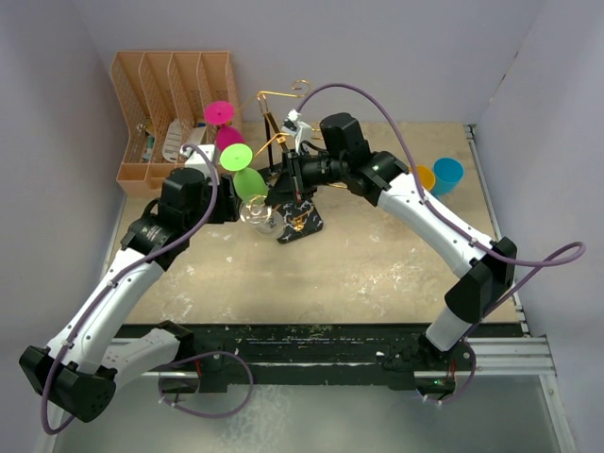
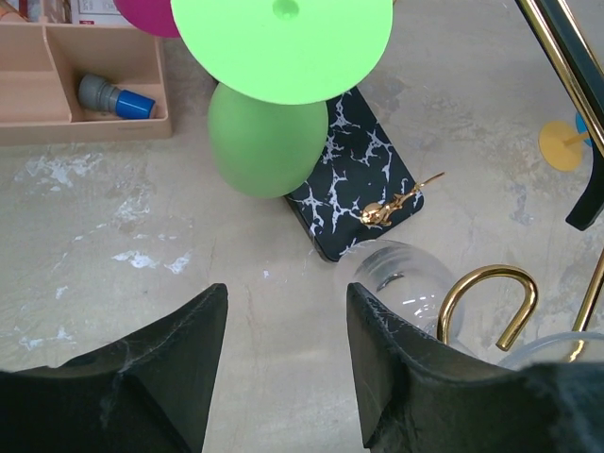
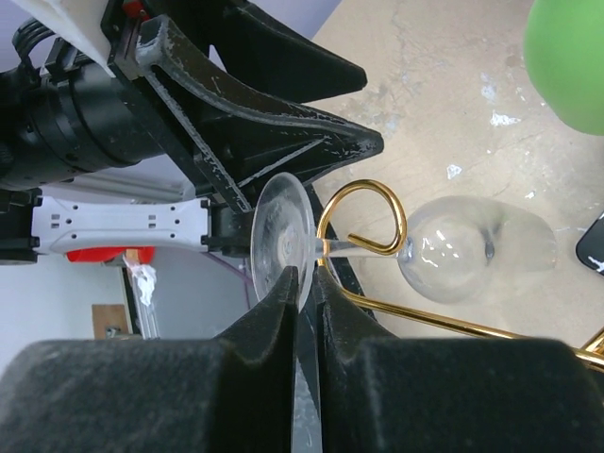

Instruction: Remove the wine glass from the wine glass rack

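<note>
The wine glass rack has gold scroll arms and a black marbled base. A clear wine glass hangs from it, its stem through a gold hook. My right gripper is shut on the edge of the glass's round foot; the bowl points away. My left gripper is open and empty, just left of the clear bowl and the hook. A green glass and a pink glass hang on the same rack.
An orange slotted organiser stands at the back left, with a small blue-capped item in one slot. A blue cup and a yellow cup stand at the right. The marbled base lies below the green glass.
</note>
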